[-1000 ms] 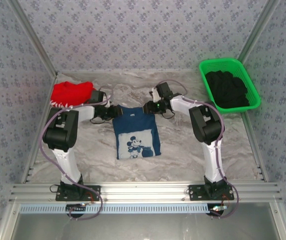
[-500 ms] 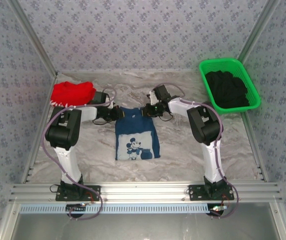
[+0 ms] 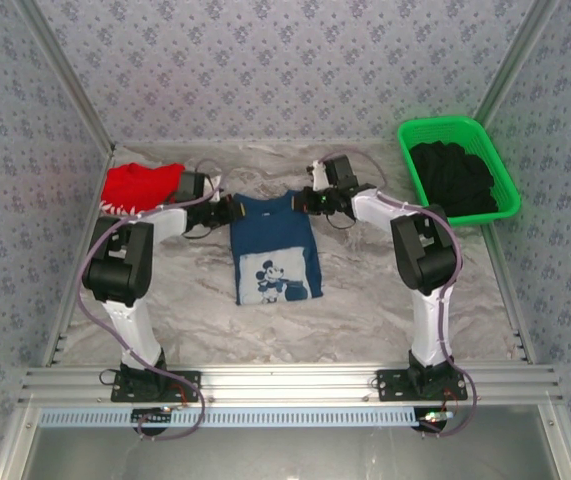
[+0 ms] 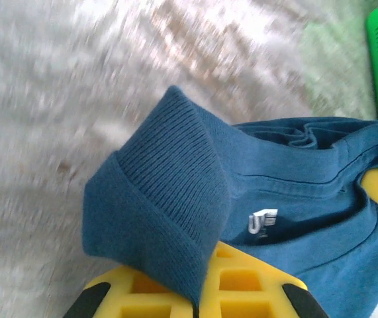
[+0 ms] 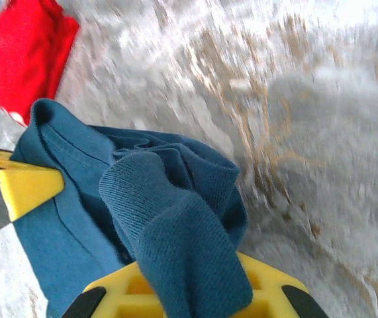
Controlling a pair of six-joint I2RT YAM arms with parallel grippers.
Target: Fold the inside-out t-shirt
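The dark navy-blue cloth t-shirt [image 3: 275, 250] with a cartoon print is between my arms, its collar end held up off the grey marbled table and away from my bases. My left gripper [image 3: 227, 208] pinches one top corner and my right gripper [image 3: 308, 200] the other. At each wrist, ribbed cloth drapes over my yellow pads [image 4: 241, 291]. To fold well, I judge I should lift both corners level and together, hold the cloth taut between them, and lay the collar edge toward the hem. Uneven height would skew the crease. The red folded garment [image 3: 140, 185] sits near my left jaws, so I should steer clear of it.
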